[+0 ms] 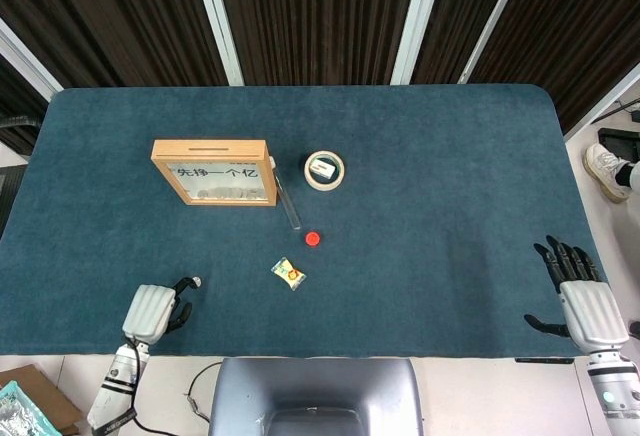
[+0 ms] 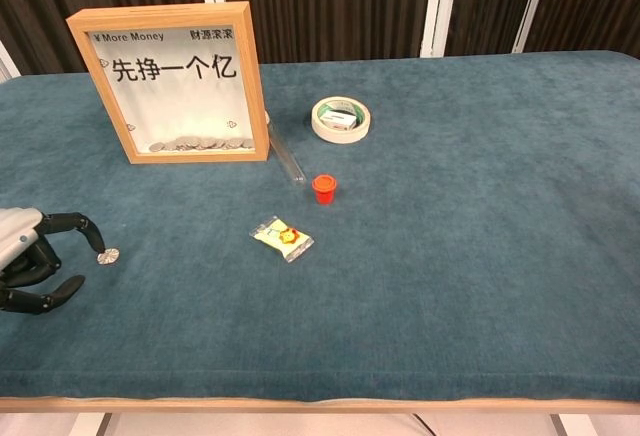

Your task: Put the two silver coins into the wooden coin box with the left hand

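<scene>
chest view showed your left hand (image 2: 30, 261) low over the table (image 2: 480, 286) at its near left edge, fingers curled and apart, holding nothing, one fingertip (image 2: 97, 248) just at the silver coin (image 2: 108, 255). only this one coin lay loose on the cloth. the wooden coin box (image 2: 172, 81) stood upright well behind it, with coins heaped in its bottom. you were at the pick-up of what looked like the last coin. the next move called for a thumb-and-finger pinch on a thin flat disc lying on soft cloth, then a lift to the slot on the box's top. your right hand (image 1: 588, 306) hung off the table's right edge, fingers spread and empty.
</scene>
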`<state>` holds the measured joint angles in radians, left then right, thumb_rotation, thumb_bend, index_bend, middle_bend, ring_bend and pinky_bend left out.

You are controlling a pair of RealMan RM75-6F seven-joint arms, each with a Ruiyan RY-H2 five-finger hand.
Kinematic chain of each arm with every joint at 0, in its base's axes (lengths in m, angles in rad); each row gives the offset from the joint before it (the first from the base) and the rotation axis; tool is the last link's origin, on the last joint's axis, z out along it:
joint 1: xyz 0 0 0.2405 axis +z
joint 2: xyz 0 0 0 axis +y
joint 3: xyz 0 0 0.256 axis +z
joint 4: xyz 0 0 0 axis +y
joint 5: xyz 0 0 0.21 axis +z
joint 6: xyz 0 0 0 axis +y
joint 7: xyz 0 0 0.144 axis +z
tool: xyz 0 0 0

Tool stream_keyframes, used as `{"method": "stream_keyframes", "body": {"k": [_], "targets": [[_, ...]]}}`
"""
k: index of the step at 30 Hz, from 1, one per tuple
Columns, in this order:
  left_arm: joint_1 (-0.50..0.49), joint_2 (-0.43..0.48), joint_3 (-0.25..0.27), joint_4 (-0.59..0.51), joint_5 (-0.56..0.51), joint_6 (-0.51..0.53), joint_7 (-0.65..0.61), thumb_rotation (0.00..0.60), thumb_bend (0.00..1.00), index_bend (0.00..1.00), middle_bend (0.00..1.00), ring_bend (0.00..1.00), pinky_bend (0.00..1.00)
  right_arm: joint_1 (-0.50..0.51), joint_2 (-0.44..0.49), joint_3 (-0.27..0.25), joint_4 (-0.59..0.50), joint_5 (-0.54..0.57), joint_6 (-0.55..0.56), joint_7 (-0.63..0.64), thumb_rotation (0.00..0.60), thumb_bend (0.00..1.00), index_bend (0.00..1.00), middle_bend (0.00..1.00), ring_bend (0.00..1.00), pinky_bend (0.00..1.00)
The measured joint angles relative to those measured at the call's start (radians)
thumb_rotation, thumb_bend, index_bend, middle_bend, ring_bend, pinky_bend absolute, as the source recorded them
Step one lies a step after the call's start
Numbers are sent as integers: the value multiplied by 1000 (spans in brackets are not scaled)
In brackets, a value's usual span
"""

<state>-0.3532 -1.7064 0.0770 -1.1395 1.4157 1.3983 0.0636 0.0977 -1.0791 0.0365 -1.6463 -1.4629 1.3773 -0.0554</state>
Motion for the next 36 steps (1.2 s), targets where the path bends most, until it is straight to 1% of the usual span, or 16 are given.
{"method": "stream_keyframes", "body": {"k": [7, 12, 18, 27, 36], "targets": [[-5, -75, -37, 134, 19, -31, -9, 600, 397, 426, 1000, 1000, 1000, -1, 3, -1, -1, -2, 4, 4, 600, 147, 0, 0, 0, 0], [-12, -97, -68, 174, 17, -61, -6, 600, 398, 438, 1000, 1000, 1000, -2, 5, 0, 1, 1, 4, 9, 600, 147, 0, 0, 0, 0], [-18, -98, -92, 183, 3, -98, 11, 600, 398, 445, 1000, 1000, 1000, -3, 5, 1, 1, 3, 6, 10, 600, 147, 0, 0, 0, 0], [-32, -77, -103, 138, 11, -125, 76, 600, 400, 446, 1000, 1000, 1000, -3, 7, 1, 0, 2, 9, 11, 600, 147, 0, 0, 0, 0], [-29, -59, -111, 112, 3, -148, 106, 600, 399, 446, 1000, 1000, 1000, -4, 9, 1, 1, 3, 9, 15, 600, 147, 0, 0, 0, 0]]}}
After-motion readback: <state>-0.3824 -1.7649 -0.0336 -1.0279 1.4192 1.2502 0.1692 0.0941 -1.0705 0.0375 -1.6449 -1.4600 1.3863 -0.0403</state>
